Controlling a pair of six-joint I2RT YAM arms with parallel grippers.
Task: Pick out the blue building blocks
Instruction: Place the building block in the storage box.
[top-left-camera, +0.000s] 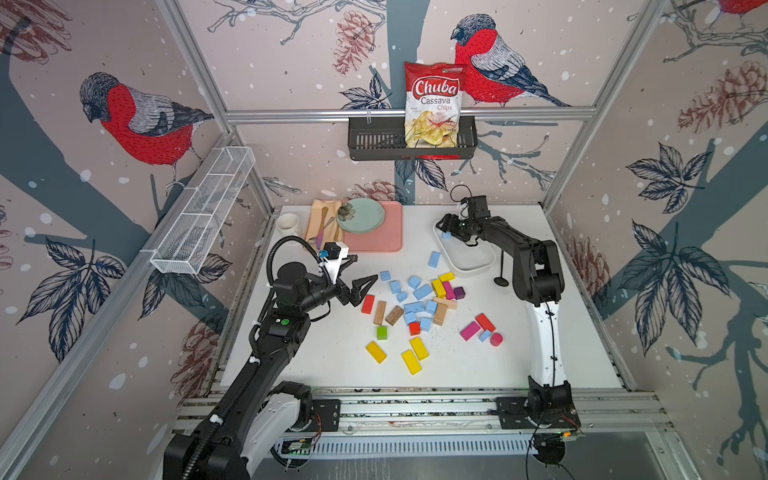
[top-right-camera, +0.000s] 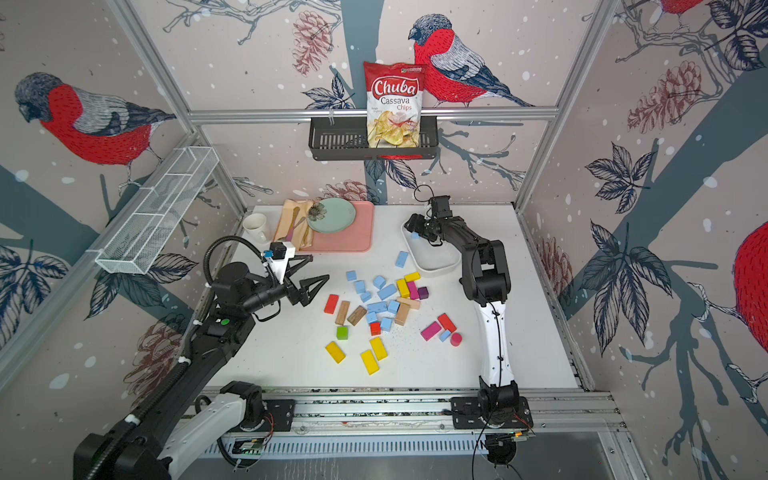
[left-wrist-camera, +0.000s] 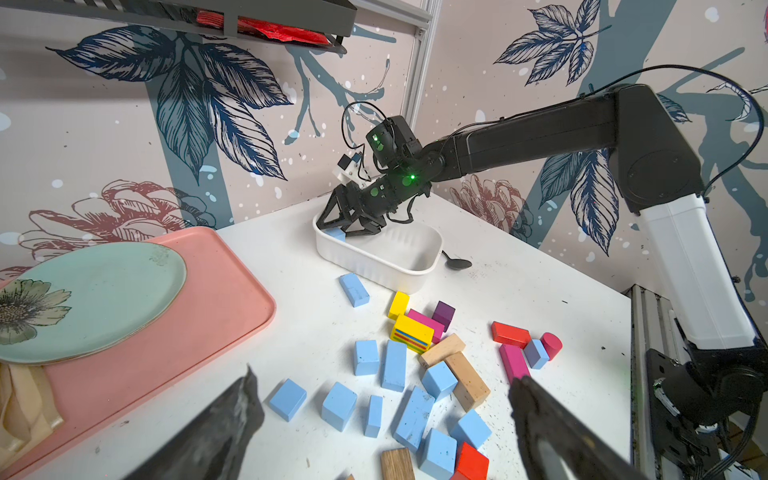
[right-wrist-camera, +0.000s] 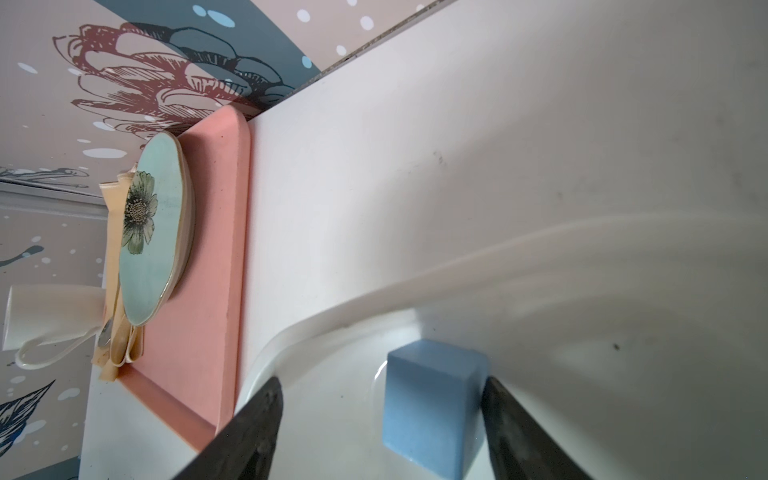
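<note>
One blue building block (right-wrist-camera: 432, 411) sits within the released right end effector (right-wrist-camera: 382, 386) — probably light, rigid; pinch flat faces.

Matt wood, glossy plastic
I see matt blue building blocks (left-wrist-camera: 394, 365), a glossy white tub (left-wrist-camera: 370, 266), bare grainy brown blocks (left-wrist-camera: 469, 380).

A green plate (top-left-camera: 360, 215) sits on a pink tray (top-left-camera: 384, 239), a white mug (top-left-camera: 287, 224) nearby.

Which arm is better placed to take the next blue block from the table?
Left: the left gripper hangs open beside the loose blue blocks; the right gripper is farther off, down in the tub.
</note>
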